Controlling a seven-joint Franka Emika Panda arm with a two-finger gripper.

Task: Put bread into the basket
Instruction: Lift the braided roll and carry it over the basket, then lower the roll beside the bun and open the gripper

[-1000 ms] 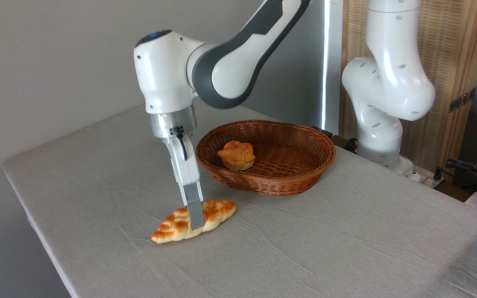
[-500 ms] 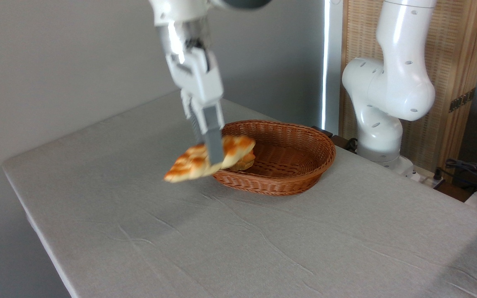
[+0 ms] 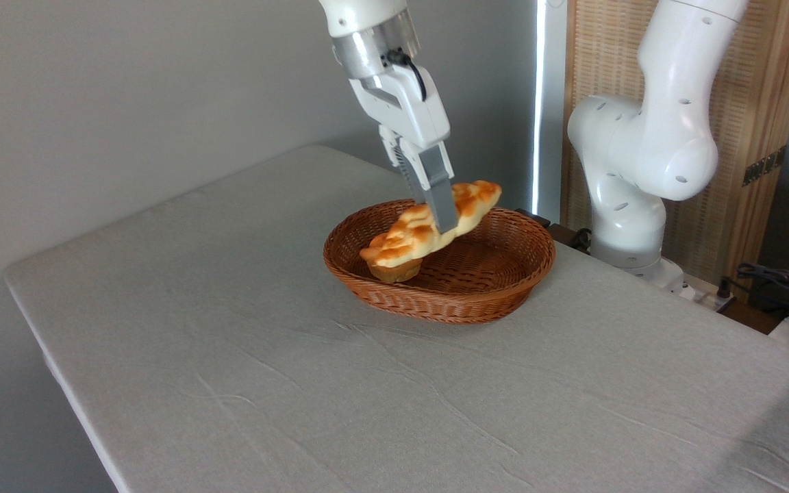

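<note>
Held aloft above a reddish-brown oval woven wicker basket with a thick braided rim [image 3: 504, 301]: a long braided loaf of bread with pointed ends [image 3: 422, 229], pale crust marked with golden-brown toasted patches, tilted so that the right tip rides high and the left tip dips low toward the basket's left half. Clamped across the loaf's middle, the white-and-grey two-finger gripper [image 3: 444, 219] of a white Franka arm, the near grey finger [image 3: 437, 195] pressed flat against the crust, the far finger hidden behind the bread. Loaf clear of the wicker floor, lower tip hanging just over a small round orange-brown bun [image 3: 394, 272] lying inside the basket at its left end and mostly covered from view; contact between tip and bun impossible to judge. Basket resting on a table draped in a pale grey, lightly creased cloth [image 3: 367, 397], toward the far edge. Behind it at right, the arm's glossy white base column [image 3: 631, 192] before a light wooden slatted screen [image 3: 757, 103]; dark cables [image 3: 778, 281] at far right.
</note>
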